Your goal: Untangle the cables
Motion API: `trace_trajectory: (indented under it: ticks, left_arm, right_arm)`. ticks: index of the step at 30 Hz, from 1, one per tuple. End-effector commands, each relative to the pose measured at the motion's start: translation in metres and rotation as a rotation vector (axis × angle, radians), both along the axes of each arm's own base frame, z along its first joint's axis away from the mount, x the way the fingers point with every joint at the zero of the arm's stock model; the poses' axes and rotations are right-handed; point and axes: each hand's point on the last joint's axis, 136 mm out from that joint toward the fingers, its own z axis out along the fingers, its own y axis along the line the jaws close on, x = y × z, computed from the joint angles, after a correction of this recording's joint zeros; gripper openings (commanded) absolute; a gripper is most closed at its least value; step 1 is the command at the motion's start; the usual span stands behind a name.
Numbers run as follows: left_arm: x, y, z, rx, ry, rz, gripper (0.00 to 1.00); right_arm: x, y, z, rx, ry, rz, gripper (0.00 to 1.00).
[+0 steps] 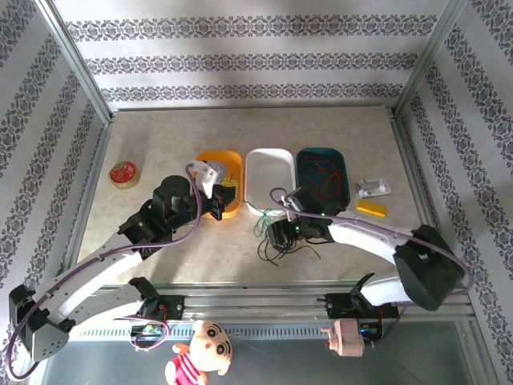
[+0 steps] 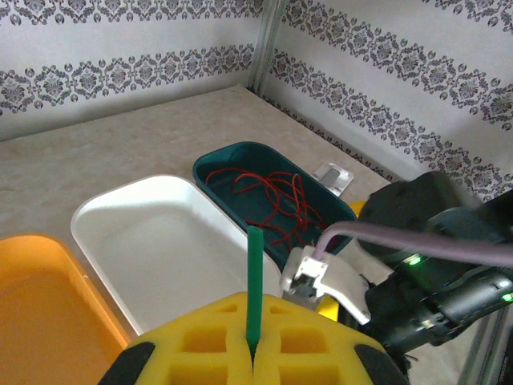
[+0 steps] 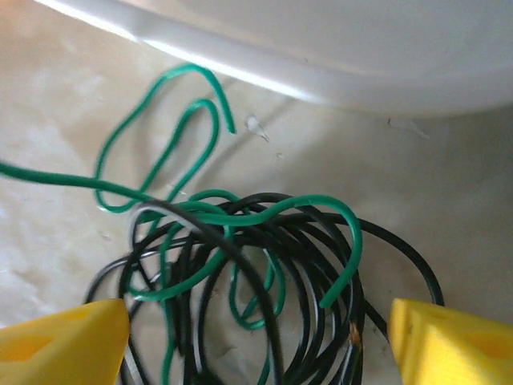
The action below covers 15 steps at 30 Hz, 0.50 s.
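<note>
A tangle of green cable (image 3: 200,210) and black cable (image 3: 377,241) lies on the table just in front of the white tray (image 3: 337,76). My right gripper (image 3: 258,337) hangs low over it, open, one yellow finger (image 3: 64,341) on each side of the heap. From above, the tangle (image 1: 268,249) sits under the right gripper (image 1: 282,235). My left gripper (image 2: 255,349) is shut on a short upright end of green cable (image 2: 254,273); it hovers by the orange tray (image 1: 232,164). Red cable (image 2: 276,196) lies coiled in the teal tray (image 2: 210,165).
The orange tray, white tray (image 1: 268,160) and teal tray (image 1: 304,160) stand side by side mid-table. A roll of tape (image 1: 123,174) lies at the left. A clear packet (image 1: 373,188) and a yellow piece (image 1: 371,209) lie right of the teal tray. Metal frame posts bound the table.
</note>
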Motion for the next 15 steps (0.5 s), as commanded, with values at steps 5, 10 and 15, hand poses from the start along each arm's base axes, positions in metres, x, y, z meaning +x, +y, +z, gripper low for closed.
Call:
trace_trajectory:
  ticks: [5,10,15]
  left_arm:
    - [0.009,0.033,0.049,-0.048,-0.109,0.163,0.0]
    - [0.004,0.063,0.092,-0.126,-0.218,0.279,0.0]
    - [-0.007,0.07,0.126,-0.161,-0.285,0.27,0.0]
  right_arm:
    - [0.002,-0.018,-0.024,-0.146,0.059,-0.063,0.82]
    - [-0.003,-0.027,-0.032,-0.131,0.095,-0.097,0.82]
    - [-0.004,-0.035,-0.037,-0.111,0.128,-0.136,0.81]
